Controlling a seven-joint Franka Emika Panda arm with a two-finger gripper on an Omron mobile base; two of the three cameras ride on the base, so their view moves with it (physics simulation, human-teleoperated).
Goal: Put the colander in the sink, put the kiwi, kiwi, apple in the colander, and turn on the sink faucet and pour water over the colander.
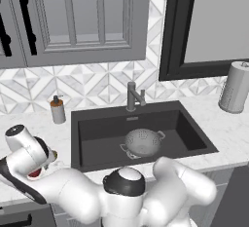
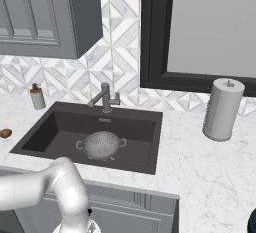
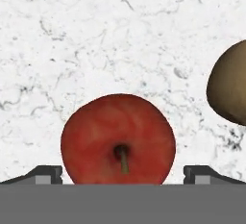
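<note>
Apple (image 3: 118, 139): low centre of your hand view, on counter (image 3: 120, 45)
Hand (image 3: 123, 174): open, tips flanking apple
Colander (image 1: 142, 141): in sink (image 1: 97, 128)

My white Franka arm rises from the five o'clock corner of the left base view and folds low toward nine o'clock. My two-finger gripper (image 3: 123, 172) points straight down, jaws spread wide; the dark fingertips (image 3: 45, 174) stand at seven and five o'clock in the hand view.
</note>
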